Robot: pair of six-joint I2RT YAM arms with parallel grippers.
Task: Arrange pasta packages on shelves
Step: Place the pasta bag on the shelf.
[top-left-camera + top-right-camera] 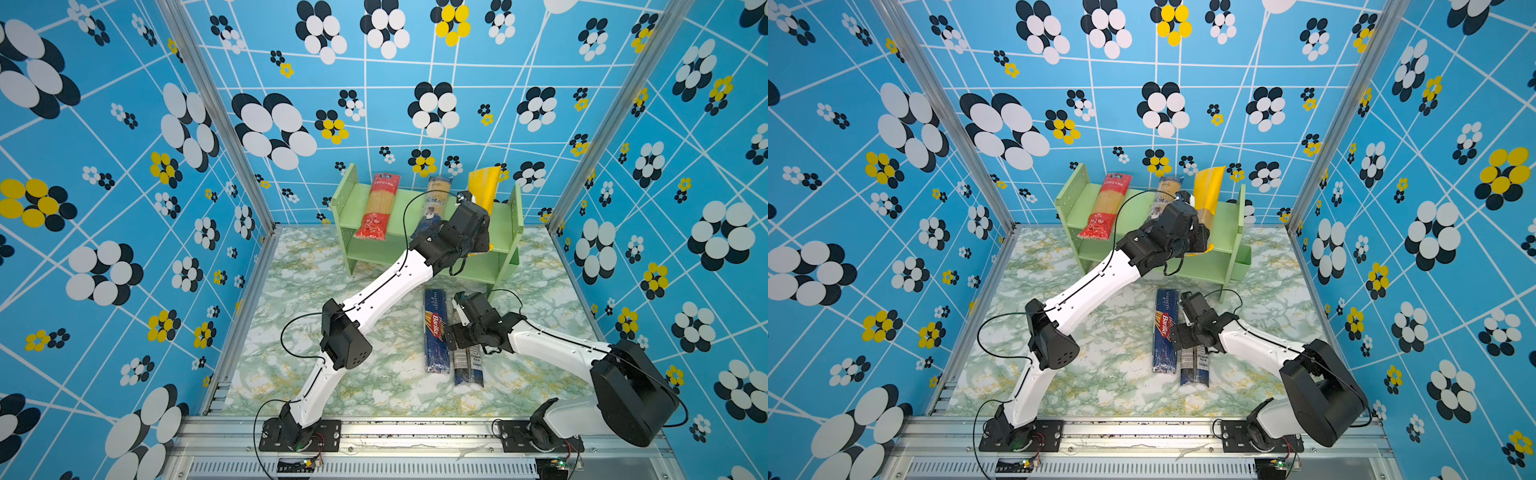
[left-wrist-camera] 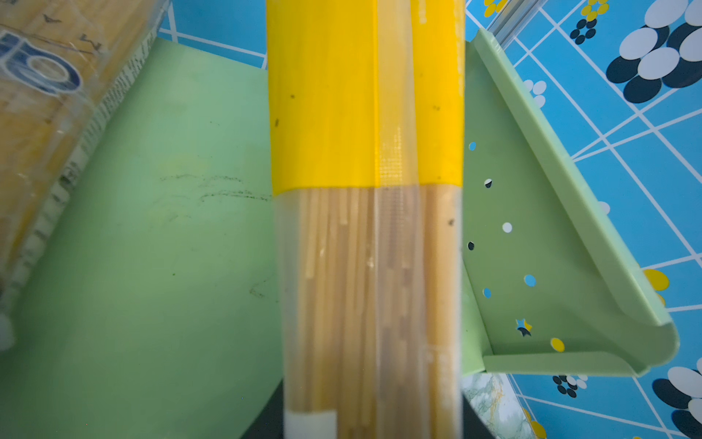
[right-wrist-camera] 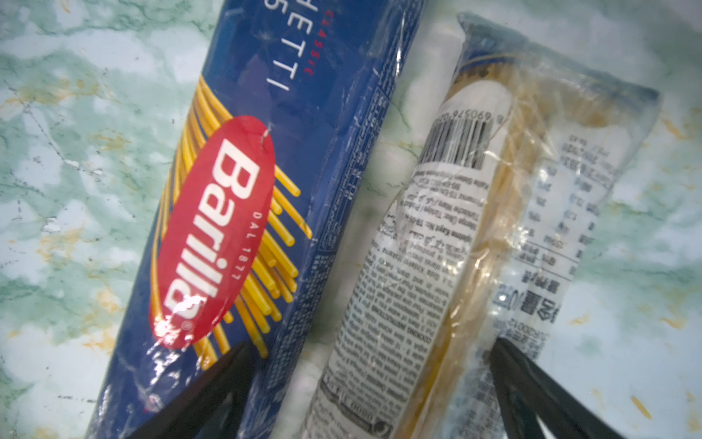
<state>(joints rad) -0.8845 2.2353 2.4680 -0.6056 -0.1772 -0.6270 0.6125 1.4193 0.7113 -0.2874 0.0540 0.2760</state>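
The pale green shelves (image 1: 345,195) (image 1: 1069,195) stand at the back of the table. On the top shelf (image 2: 152,228) lie a red pasta package (image 1: 378,205) (image 1: 1106,205) and a clear one with a navy end (image 1: 434,203) (image 1: 1165,195) (image 2: 45,114). My left gripper (image 2: 372,418) is shut on the yellow-topped package (image 1: 484,187) (image 1: 1208,187) (image 2: 364,152), tilted over the top shelf near the right side panel. On the table the dark blue Barilla package (image 1: 436,332) (image 3: 243,209) lies beside the clear navy-and-white-label package (image 1: 467,370) (image 3: 456,228). My right gripper (image 3: 376,380) is open, its fingers on either side of that label package.
The marble-patterned tabletop (image 1: 324,386) is boxed in by blue flowered walls and aluminium corner posts (image 1: 232,137). The shelf's right side panel (image 2: 532,247) stands just beside the held package. My left arm (image 1: 374,295) crosses the table diagonally toward the shelf.
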